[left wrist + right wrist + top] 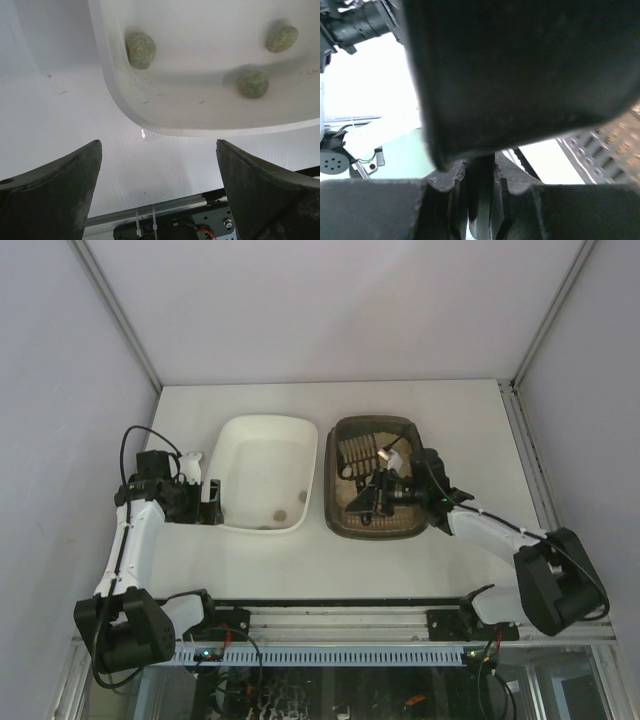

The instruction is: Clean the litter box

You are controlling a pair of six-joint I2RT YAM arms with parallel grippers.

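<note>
The dark brown-grey litter box [336, 440] with beige litter stands right of centre. My right gripper [378, 496] hangs over its near half, shut on the dark handle [480, 175] of a slotted scoop [358, 453] whose blade is held above the litter. The slotted blade also shows in the right wrist view [600, 150], where a large dark blurred shape fills the top. My left gripper [211, 502] is open and empty beside the near left corner of the white tray [240, 435]. In the left wrist view the gripper [159, 190] spans bare table below the tray's corner [120, 100].
Three grey-green lumps [140, 50] [253, 84] [282, 39] lie in the white tray's near end. The two trays stand side by side with a narrow gap. Grey walls close the table on three sides. A metal rail [340, 620] runs along the near edge.
</note>
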